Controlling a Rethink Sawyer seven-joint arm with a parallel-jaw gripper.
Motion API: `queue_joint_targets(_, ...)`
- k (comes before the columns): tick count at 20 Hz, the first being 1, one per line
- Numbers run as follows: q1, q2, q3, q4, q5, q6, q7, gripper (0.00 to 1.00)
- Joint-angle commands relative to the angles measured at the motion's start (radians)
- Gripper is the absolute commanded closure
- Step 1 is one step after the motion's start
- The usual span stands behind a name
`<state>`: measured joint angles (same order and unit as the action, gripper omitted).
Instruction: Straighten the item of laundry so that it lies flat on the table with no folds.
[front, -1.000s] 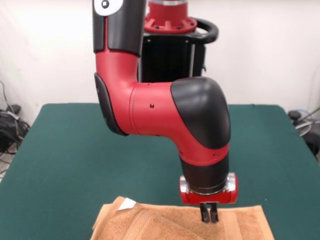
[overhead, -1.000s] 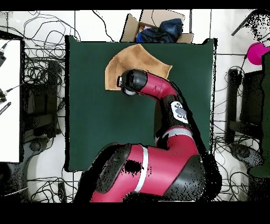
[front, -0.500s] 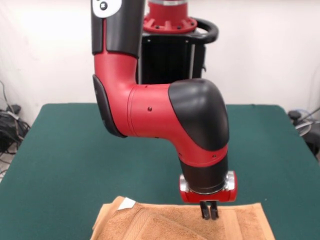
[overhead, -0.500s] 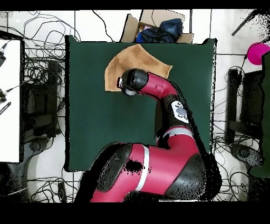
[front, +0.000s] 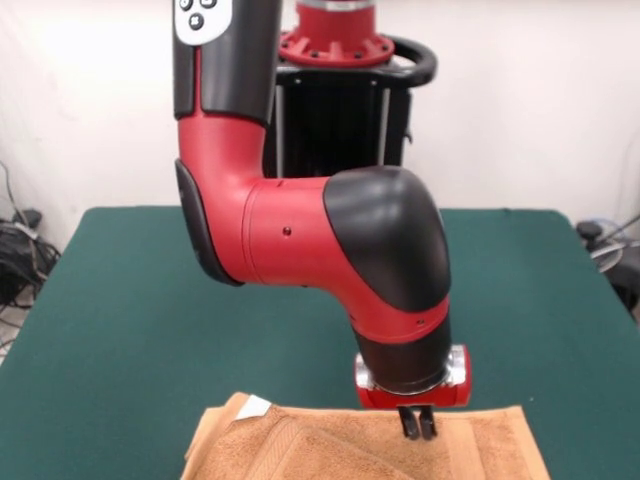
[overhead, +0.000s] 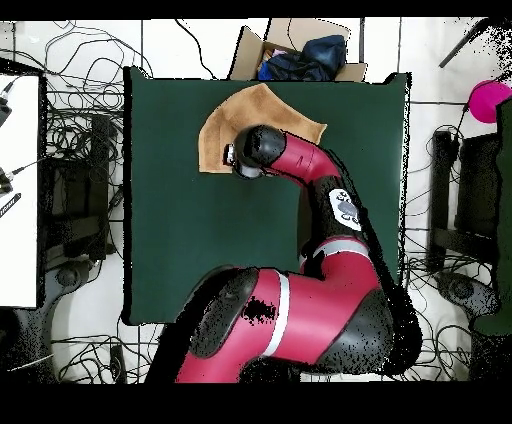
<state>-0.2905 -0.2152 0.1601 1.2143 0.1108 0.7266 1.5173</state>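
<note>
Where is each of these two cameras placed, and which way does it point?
Front view: across the table, facing the robot; shows pedestal, arm, gripper over the towel.
Overhead view: above, looking straight down; robot's base at the bottom, arm reaching up to the towel.
Both show the orange-tan towel, green table and red arm.

Robotics lab; pedestal-mounted arm; cables strewn across floor.
</note>
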Motion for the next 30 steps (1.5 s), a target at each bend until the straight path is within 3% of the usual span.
queue_joint_targets(1, -0.003, 0.199, 0.048, 0.063, -0.048, 0.158, 0.003, 1.00)
queue_joint_targets(11, 0.014, 0.206, 0.011, 0.050, -0.056, 0.400, 0.035, 1.00)
queue_joint_targets(19, 0.031, 0.214, -0.019, 0.041, -0.076, 0.486, 0.072, 1.00)
queue_joint_targets(30, 0.025, 0.210, -0.019, 0.082, -0.069, 0.503, 0.100, 1.00)
